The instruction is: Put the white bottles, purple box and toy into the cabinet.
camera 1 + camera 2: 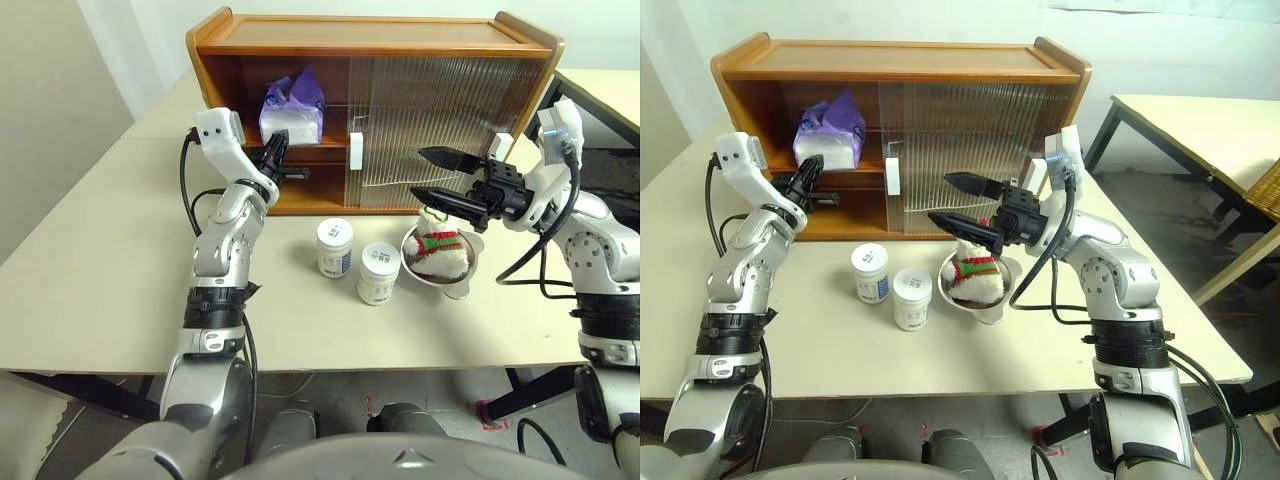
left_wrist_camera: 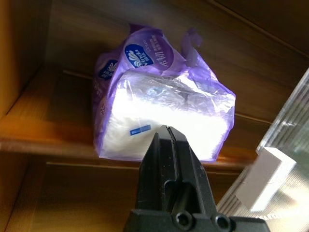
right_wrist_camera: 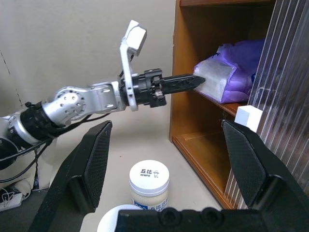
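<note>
a large pale beige table (image 1: 90, 300) fills the middle of the room. behind it the wall (image 1: 1160, 40) is white and plain. to the right stands a second pale table (image 1: 1200, 125) on dark legs, well apart from the first. the floor (image 1: 1230, 330) between them is grey. soft even light falls on everything.

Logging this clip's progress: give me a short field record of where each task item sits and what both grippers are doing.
purple box: lilac tissue pack on upper shelf of wooden cabinet
left gripper: shut, tips against the pack
white bottles: two squat white jars on table, in front of cabinet
toy: plush snowman in round steel bowl
right gripper: open, empty, above the bowl
</note>
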{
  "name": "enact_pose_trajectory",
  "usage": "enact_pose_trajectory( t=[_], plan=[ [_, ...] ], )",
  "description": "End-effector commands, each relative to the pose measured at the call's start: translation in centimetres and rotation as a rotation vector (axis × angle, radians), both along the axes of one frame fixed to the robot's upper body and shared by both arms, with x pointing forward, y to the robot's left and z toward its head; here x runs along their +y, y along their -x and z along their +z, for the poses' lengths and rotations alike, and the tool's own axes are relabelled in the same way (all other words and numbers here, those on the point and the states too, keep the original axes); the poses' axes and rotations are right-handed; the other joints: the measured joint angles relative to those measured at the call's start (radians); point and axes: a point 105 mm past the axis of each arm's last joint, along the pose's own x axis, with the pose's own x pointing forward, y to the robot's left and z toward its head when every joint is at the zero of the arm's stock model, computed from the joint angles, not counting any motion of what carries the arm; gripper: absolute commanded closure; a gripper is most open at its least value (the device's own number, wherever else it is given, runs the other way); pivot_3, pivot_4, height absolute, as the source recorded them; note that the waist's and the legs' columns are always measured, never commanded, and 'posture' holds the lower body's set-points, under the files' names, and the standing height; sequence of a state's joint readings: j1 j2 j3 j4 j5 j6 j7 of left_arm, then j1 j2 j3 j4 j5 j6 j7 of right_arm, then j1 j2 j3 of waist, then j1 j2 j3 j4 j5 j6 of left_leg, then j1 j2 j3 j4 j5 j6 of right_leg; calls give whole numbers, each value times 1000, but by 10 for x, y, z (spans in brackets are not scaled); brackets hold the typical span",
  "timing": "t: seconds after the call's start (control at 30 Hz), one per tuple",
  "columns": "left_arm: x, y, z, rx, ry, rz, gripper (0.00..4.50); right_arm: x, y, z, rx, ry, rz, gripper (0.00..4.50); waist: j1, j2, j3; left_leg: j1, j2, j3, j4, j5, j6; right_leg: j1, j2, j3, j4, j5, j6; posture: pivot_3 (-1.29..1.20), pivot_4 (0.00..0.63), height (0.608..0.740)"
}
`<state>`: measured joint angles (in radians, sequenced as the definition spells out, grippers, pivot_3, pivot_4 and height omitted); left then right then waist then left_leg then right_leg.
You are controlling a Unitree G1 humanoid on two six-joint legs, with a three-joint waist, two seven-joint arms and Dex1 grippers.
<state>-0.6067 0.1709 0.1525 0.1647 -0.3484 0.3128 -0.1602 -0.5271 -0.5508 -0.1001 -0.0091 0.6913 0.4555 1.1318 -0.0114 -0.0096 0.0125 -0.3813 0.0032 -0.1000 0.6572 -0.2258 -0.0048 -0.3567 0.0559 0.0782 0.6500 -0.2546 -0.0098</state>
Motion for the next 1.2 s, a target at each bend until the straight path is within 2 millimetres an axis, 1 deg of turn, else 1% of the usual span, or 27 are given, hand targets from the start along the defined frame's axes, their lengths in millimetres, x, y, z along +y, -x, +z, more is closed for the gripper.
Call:
enact_pose_trajectory(
  t=[0.03, 0.2, 0.37, 0.7, 0.83, 0.87, 0.97, 1.0, 1.1, 1.2],
  plan=[
    [6, -10, -3, 7, 9, 25, 4478, 1, 0, 1, -9, 3, -5, 0, 0, 0, 0, 0, 0, 0, 0, 0, 0, 0, 0, 0, 0, 0, 0, -57, 0, 740],
    [13, -25, -5, 5, -12, 54, 4478, 1, 0, 2, -11, 4, -4, 0, 0, 0, 0, 0, 0, -2, 0, 0, 0, 0, 0, 1, 0, 0, 0, -58, 0, 740],
    [14, -33, -8, 4, -13, 60, 4478, 2, 0, 3, -15, 3, -4, 0, 0, 0, 1, 0, 0, -1, 0, -1, 1, 0, 0, 1, 0, 0, 1, -63, 0, 740],
    [5, -36, -18, 10, -20, 9, 4478, 1, -1, 2, -15, 1, -8, 0, -1, 0, 1, 0, -1, 5, 0, 0, 2, 1, 2, 0, 0, 0, 2, -66, 0, 740],
    [-1, -36, -14, -9, -4, -23, 4478, 2, -1, 2, -14, -2, -8, 0, 0, 0, 1, 0, -2, 5, 1, 0, 2, 1, 2, 0, 0, 0, 2, -69, 0, 740],
    [-6, -31, -7, -46, 14, -75, 4478, 2, 0, 1, -13, -3, -8, 0, -1, 0, 1, 0, -2, 5, 1, 0, 2, 1, 2, 0, 0, 0, 2, -72, 0, 740],
    [-14, -10, 16, -136, 111, -218, 3858, 1, 1, 0, -11, -3, -8, 0, -4, -1, 2, -1, -2, 5, 0, 0, 2, 0, 2, 0, -1, 0, 2, -73, 0, 740],
    [-13, -4, 20, -149, 110, -241, 3535, 1, 1, 0, -10, -3, -8, 0, -5, -1, 2, -1, -2, 6, 0, 0, 3, 0, 3, 0, -1, 0, 3, -71, 0, 740],
    [-8, 17, 23, -174, 67, -295, 2518, 1, 1, 0, -9, -4, -7, 0, -10, -1, 2, -1, -3, 7, 0, -1, 3, 0, 4, 0, -1, -2, 4, -64, 0, 740],
    [-1, 36, 22, -182, 21, -340, 1522, 2, 0, 0, -8, -4, -4, 0, -14, -1, 2, 0, -2, 8, 0, -3, 4, 0, 7, -3, -1, -3, 4, -55, 0, 740]
  ],
)
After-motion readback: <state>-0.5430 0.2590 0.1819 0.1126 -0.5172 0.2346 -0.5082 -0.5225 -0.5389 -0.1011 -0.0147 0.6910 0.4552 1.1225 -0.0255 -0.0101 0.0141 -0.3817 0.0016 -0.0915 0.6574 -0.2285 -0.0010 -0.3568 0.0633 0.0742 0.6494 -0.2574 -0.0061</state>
